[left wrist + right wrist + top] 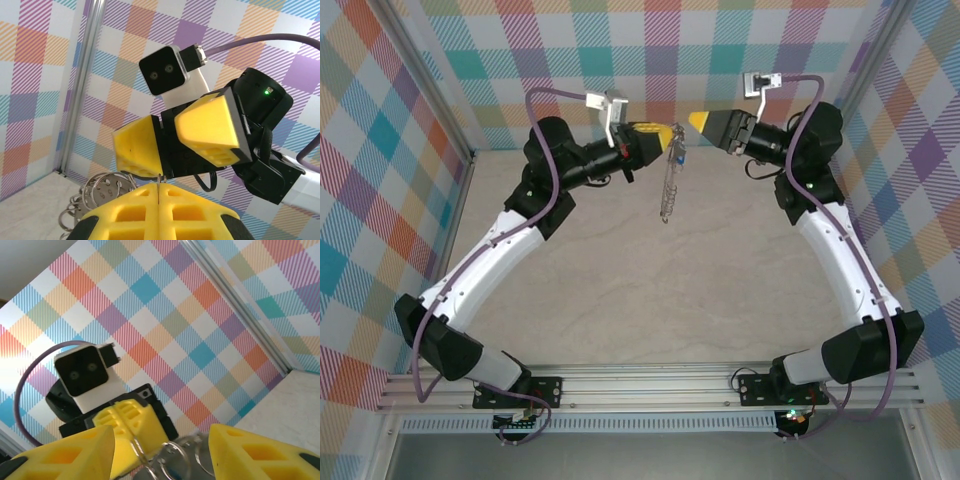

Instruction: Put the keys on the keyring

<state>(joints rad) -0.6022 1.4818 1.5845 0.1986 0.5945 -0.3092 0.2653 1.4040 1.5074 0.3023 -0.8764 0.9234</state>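
My left gripper [666,134] is shut on the thin silver wire of the keyring [669,190], which hangs down from its yellow fingertips over the back of the table. The wire sticks up between the closed pads [145,210], and the ring's small metal loops [97,192] bunch to their left. My right gripper [697,122] faces the left one from a short gap away, open, with nothing gripped. Past its spread fingers [75,460] the loops [200,455] show, and a bit of blue [170,473] among them looks like the key's head.
Checked walls close off the back and both sides, with a metal corner post [82,85] at the back left. The beige tabletop [650,300] lies bare below the hanging ring. Both arm bases sit on the rail [650,385] at the near edge.
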